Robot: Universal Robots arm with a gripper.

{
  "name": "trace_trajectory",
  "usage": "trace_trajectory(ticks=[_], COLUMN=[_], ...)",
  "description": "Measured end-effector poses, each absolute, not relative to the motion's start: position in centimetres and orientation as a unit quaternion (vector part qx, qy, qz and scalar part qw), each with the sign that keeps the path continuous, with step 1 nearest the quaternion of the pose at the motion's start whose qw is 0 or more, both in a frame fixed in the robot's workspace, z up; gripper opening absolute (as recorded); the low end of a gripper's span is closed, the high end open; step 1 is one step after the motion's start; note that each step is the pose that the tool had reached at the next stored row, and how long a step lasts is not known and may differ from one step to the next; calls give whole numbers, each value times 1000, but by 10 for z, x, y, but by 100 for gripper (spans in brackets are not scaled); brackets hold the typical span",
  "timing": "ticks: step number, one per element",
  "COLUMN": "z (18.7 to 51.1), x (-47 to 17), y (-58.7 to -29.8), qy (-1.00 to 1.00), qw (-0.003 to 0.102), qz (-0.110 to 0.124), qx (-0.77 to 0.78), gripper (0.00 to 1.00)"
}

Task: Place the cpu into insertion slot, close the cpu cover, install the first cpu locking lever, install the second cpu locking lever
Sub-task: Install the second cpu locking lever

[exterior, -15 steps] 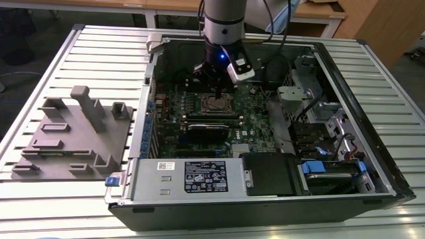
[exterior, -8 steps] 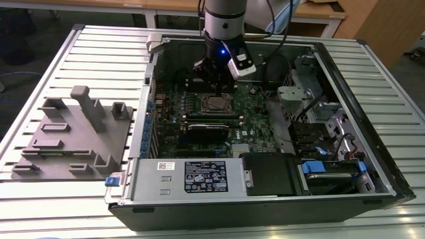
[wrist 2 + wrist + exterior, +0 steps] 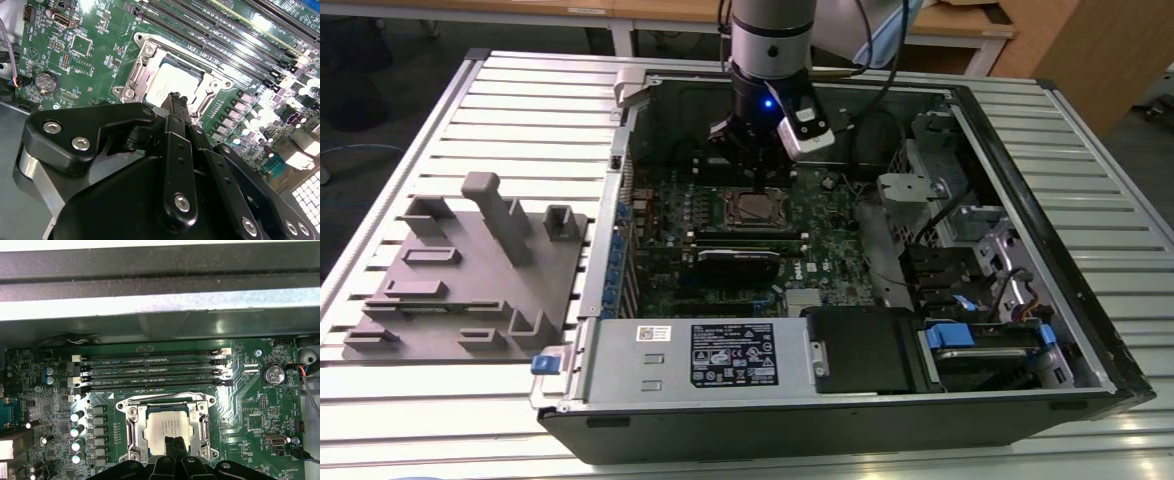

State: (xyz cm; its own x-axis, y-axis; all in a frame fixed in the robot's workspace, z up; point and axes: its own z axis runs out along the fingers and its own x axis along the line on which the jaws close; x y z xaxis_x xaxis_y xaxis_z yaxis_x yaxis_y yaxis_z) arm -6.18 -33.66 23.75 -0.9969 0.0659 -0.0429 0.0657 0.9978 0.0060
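Green board (image 3: 250, 390) under cpu (image 3: 165, 427) seated in insertion slot (image 3: 131, 427), jaws together above

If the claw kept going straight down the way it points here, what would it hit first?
Most likely the cpu: the claw points down at its silver top, seated in the insertion slot with the cpu cover closed around it. How much gap remains is unclear.

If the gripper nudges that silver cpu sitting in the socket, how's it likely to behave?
The cpu looks flat, stiff and probably light. Its smooth metal top may be slippery under the gripper fingertips. It lies in the insertion slot with the cpu cover framing it, so it probably won't slide far, and it can't roll.
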Motion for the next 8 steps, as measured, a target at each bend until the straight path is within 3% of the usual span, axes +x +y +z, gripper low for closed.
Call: trace_trajectory(ticks=[8], z=[238], x=[-62], y=[-339], qy=[999], qw=[22], qz=[2], qx=[33], gripper=[10])
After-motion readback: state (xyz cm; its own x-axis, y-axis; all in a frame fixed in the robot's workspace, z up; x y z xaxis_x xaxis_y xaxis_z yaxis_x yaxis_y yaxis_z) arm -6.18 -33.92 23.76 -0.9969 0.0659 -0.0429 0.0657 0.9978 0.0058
